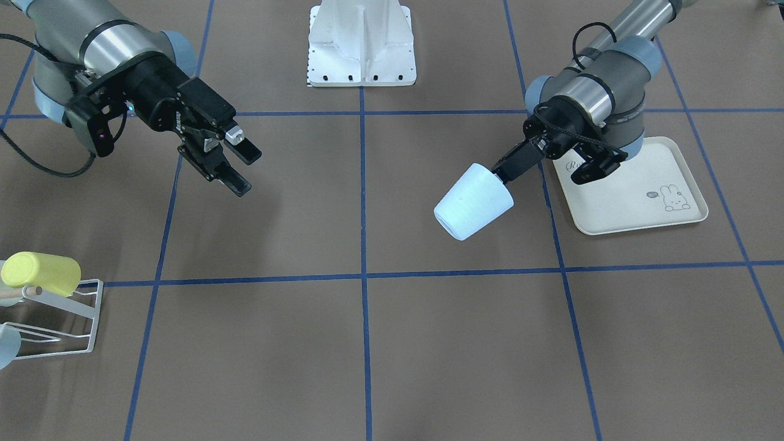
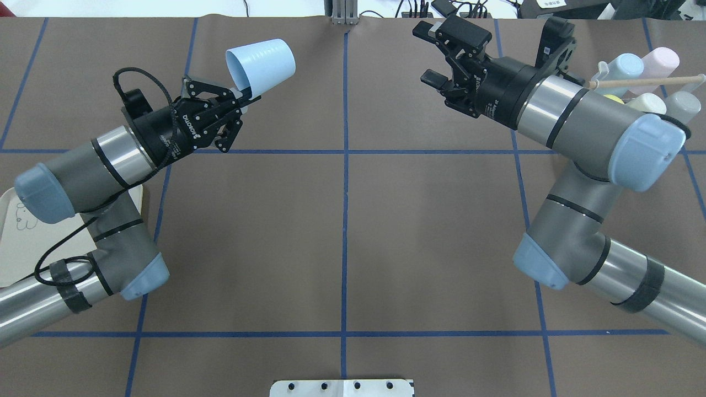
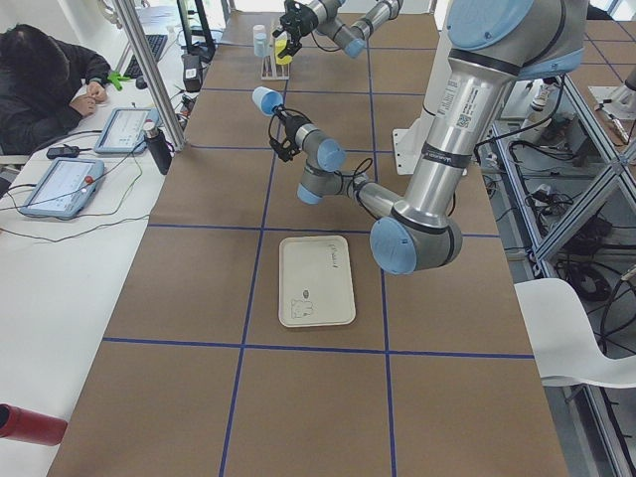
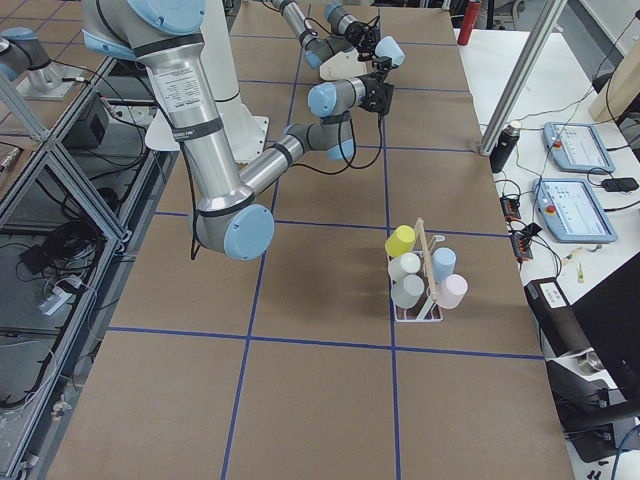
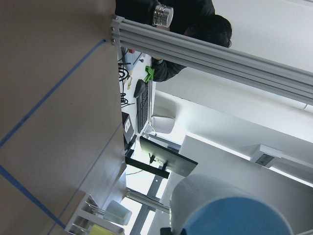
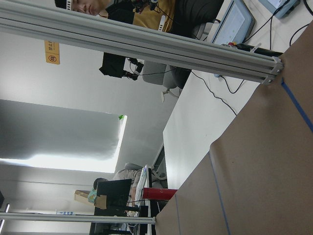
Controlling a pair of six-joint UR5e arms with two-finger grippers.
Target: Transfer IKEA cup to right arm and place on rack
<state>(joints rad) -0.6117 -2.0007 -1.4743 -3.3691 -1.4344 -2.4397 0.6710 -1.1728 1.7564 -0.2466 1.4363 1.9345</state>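
My left gripper (image 1: 499, 174) (image 2: 248, 98) is shut on the rim of a light-blue IKEA cup (image 1: 473, 201) (image 2: 262, 62). It holds the cup tilted in the air, pointing toward the table's middle. The cup fills the bottom of the left wrist view (image 5: 230, 205). My right gripper (image 1: 245, 170) (image 2: 427, 53), bulky and black, is open and empty. It faces the cup from the other side of the centre line, well apart from it. The white wire rack (image 1: 55, 318) (image 2: 645, 82) (image 4: 420, 285) with a wooden rod stands at the table's far right end.
The rack holds several cups, among them a yellow one (image 1: 43, 272). A cream rabbit-print tray (image 1: 637, 190) (image 3: 316, 281) lies under the left arm. The white robot base plate (image 1: 361, 43) is at the robot's edge. An operator (image 3: 50, 70) sits at the side desk.
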